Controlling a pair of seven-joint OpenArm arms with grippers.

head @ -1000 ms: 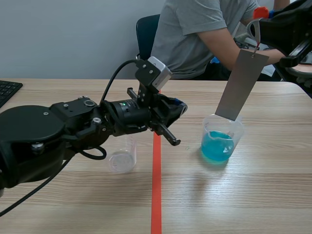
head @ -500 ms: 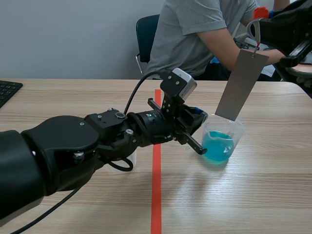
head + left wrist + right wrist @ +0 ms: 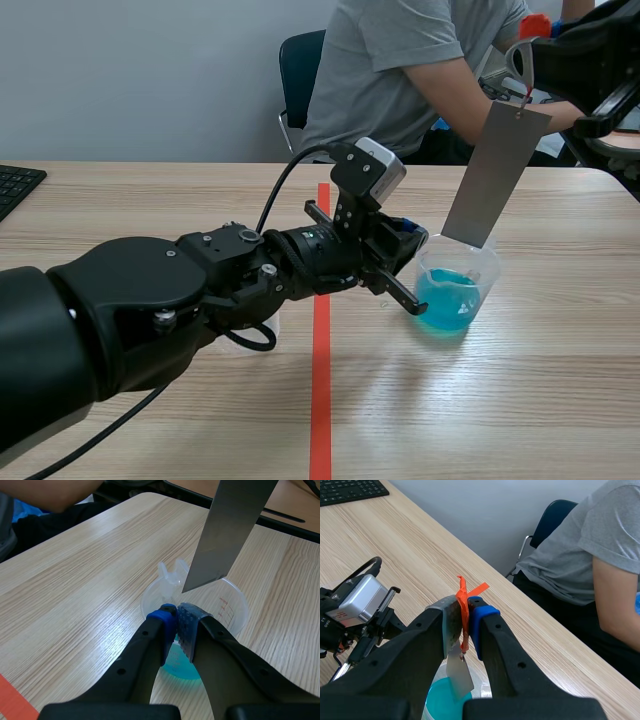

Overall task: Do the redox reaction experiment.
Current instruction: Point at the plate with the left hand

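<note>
Up close, low over the pale wooden table: bulky black left arm, in from the left and stretched across the orange-red tape line. At its tip, the left gripper, pads squeezed almost together, close to the near wall of the clear plastic beaker. Beaker upright on the table, just right of the tape line, spout on the side away from the gripper. Inside it, bright blue liquid filling the lower part. Right over the mouth: flat grey metal strip, hanging on a slant, lower end down at rim level, above the liquid. Up at the strip's top, an orange-red tape tab, clamped tight between the fingers of the right gripper, high over the beaker. Farther off, a black keyboard at the table's left edge. Across the table, a seated person in a grey T-shirt, blue chair behind.
</note>
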